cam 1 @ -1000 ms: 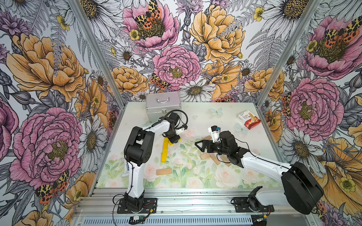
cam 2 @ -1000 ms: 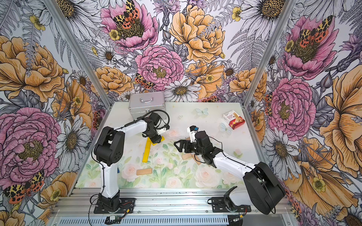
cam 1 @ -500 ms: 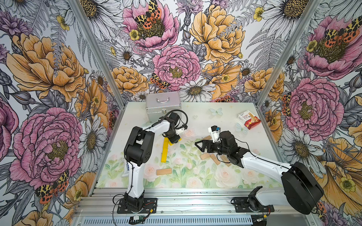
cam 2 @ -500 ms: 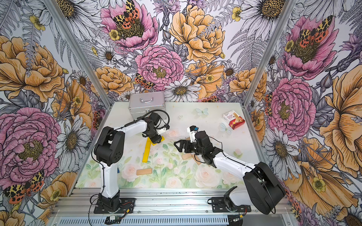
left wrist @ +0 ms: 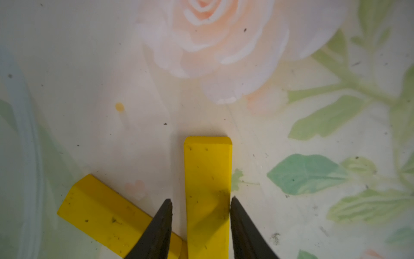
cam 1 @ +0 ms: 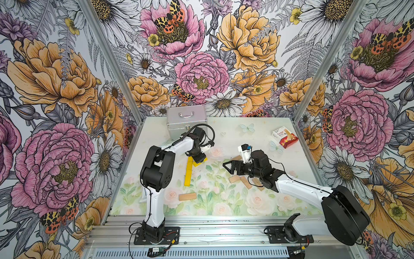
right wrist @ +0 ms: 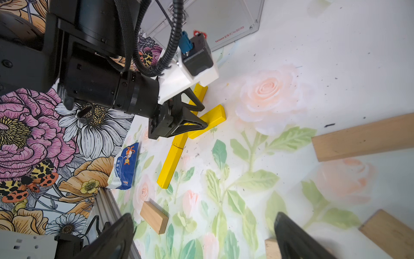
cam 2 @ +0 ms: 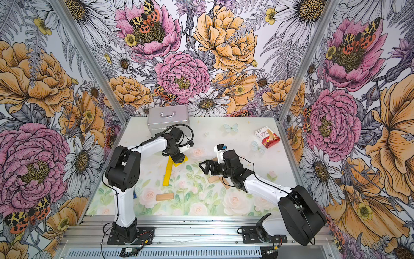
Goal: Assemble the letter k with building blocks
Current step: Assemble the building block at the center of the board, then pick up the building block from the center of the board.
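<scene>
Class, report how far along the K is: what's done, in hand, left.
Done: the yellow stem lies straight. In hand: the left claw straddles a slanted yellow arm at the stem, jaws loose. Left: the second arm; wood blocks lie scattered, and the right claw is open, empty.

Left arm (cam 1: pixel 154 206) and right arm (cam 1: pixel 300 190): white link shells, black joint housings. 1 black corrugated cable (right wrist: pixel 173 38) at the left wrist; black triangular jaws.
</scene>
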You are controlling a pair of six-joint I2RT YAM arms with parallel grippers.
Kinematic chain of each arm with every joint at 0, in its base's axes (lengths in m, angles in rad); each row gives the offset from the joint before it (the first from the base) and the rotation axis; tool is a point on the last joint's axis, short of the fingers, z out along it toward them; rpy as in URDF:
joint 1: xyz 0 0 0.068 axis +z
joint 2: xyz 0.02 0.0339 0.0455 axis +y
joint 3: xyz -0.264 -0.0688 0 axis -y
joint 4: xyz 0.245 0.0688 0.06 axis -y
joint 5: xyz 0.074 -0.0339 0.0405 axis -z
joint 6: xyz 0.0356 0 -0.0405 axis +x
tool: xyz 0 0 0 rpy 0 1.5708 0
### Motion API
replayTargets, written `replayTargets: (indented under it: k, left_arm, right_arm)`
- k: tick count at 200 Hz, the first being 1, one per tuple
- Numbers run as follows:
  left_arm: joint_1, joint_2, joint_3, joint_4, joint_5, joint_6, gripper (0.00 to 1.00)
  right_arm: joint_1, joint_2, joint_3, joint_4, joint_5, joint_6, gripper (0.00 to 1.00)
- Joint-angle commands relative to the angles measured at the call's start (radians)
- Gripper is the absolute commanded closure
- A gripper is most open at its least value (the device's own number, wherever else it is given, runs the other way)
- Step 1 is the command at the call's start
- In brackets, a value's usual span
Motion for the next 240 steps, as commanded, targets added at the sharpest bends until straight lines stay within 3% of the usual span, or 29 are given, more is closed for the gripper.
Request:
replayTargets:
  k: [1,94,206,226,240]
  left_arm:
    - [-0.004,-0.071,0.03,0.015,-0.027,-0.009,0.56]
    - [-0.037,-0.189,-0.01,0.013,-0.094,-0.103,0.47]
    - [0.032,-0.488,-0.163,0.013,0.191,-0.484,0.35]
    - [0.065,-0.525,-0.201,0.014,0.243,-0.559,0.23]
    - [0.077,-0.553,-0.234,0.015,0.264,-0.595,0.08]
  right_arm:
    - [-0.008,0.015,0.029,0.019,-0.011,-0.012,0.01]
    - [0.002,-0.002,0.043,0.01,-0.016,-0.008,0.01]
    - [0.021,-0.037,0.022,-0.016,0.004,-0.02,0.01]
    - [0.025,-0.039,0.032,-0.05,0.01,-0.044,0.01]
    - [0.03,-0.039,0.042,-0.073,0.012,-0.064,0.01]
